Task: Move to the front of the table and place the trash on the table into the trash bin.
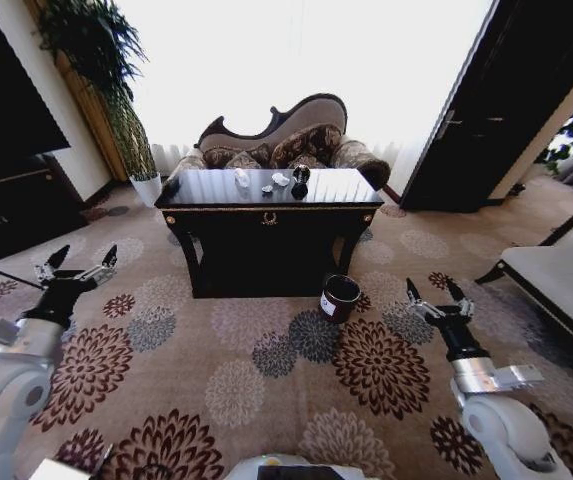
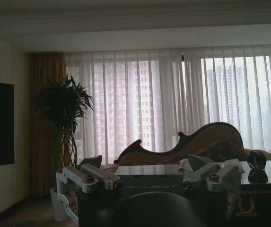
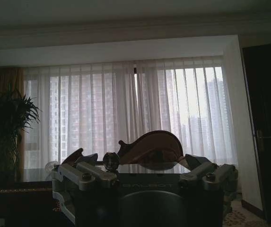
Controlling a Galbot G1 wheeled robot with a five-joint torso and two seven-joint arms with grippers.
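The table [image 1: 266,212], dark wood with a glossy black top, stands ahead of me in the middle of the head view. On its top lies the trash: two white paper wads [image 1: 241,179] [image 1: 280,180], a small grey piece [image 1: 267,188] and a black ball-like wad [image 1: 300,174]. The black wad [image 2: 257,160] also sits on the tabletop in the left wrist view and beyond the right fingers [image 3: 111,161] in the right wrist view. The trash bin [image 1: 339,297] stands on the carpet by the table's front right leg. My left gripper [image 1: 76,262] and right gripper [image 1: 434,295] are held low over the carpet, both open and holding nothing, well short of the table.
A curved sofa [image 1: 286,140] stands behind the table. A potted plant in a white pot [image 1: 146,188] is at the back left, next to a dark cabinet [image 1: 6,205]. A dark door [image 1: 486,110] and a low bench [image 1: 556,280] are on the right. Flowered carpet lies between me and the table.
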